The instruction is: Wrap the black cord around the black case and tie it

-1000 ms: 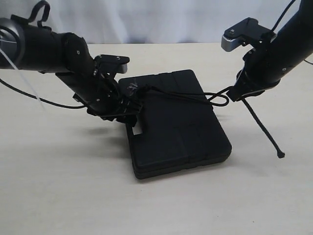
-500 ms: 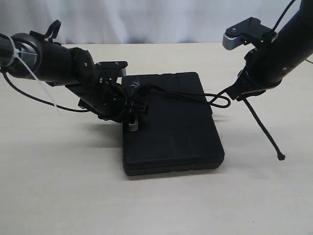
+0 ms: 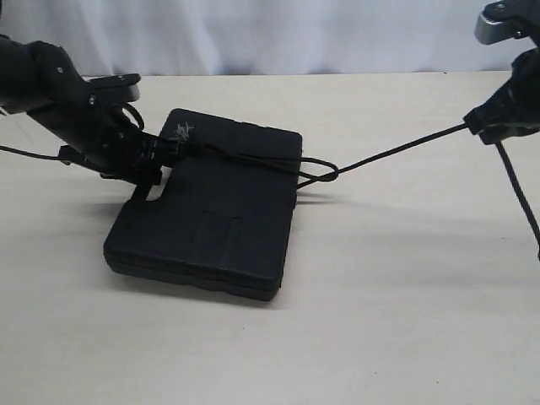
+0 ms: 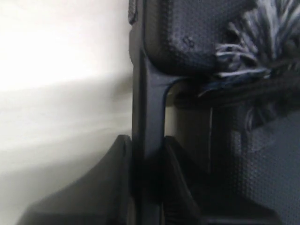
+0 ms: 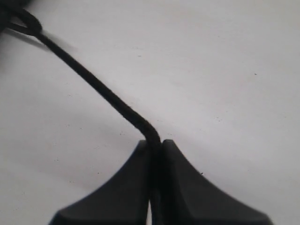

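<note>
**Black cord taut L-to-R, case sits between the grippers**

Beige table (image 3: pixel 380 337) carries everything. Case (image 3: pixel 211 228) lies flat, left of centre and a bit skewed, its handle side toward the L arm.

L gripper (image 3: pixel 153 162) is at that handle side. Wrist view shows the thin handle bar (image 4: pixel 147 93) between its two fingers, which press it from both sides, so it looks clamped on the case.

R gripper (image 3: pixel 488 128) is far right, raised off the table and well apart from the case. Its jaws are pinched tight on the cord (image 3: pixel 396 152).

From there the cord runs in a straight, tight line down-left to a small loop (image 3: pixel 325 171) just off the case's R edge. It then crosses the far part of the case top to the frayed tuft (image 3: pixel 181 131), next to the L gripper. The spare end hangs down from the R gripper toward the frame edge.

Key relation: the cord's line runs gripper to gripper, and the loop lies nearer the case than the R gripper. My read is that the knot is being cinched. Next pull prob. needs R to draw away along that same line while L holds the case. The risk is the case sliding or tipping toward R.
</note>
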`<action>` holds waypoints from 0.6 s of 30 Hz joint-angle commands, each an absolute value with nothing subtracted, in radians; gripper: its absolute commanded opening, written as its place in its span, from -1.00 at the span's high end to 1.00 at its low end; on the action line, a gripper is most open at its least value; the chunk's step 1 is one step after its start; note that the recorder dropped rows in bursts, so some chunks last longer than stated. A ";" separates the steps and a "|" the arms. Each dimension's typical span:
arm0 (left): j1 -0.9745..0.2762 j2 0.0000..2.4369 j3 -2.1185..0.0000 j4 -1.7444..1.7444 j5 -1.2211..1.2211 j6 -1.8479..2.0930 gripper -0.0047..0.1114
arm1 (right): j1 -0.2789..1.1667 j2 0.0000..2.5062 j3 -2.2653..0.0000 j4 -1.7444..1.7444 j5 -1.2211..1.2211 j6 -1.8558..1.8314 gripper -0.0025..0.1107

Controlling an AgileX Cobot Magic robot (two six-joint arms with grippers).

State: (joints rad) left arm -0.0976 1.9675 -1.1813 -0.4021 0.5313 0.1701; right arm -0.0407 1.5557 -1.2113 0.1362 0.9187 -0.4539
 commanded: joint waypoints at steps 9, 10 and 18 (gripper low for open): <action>0.006 1.945 -1.179 -0.427 0.508 0.156 0.92 | -0.127 1.669 -1.204 0.054 0.775 -0.361 0.88; 0.012 1.945 -1.174 -0.427 0.495 0.156 0.92 | -0.127 1.685 -1.204 0.042 0.761 -0.336 0.88; 0.036 1.945 -1.118 -0.431 0.409 0.156 0.92 | -0.127 1.797 -1.204 0.007 0.660 -0.247 0.88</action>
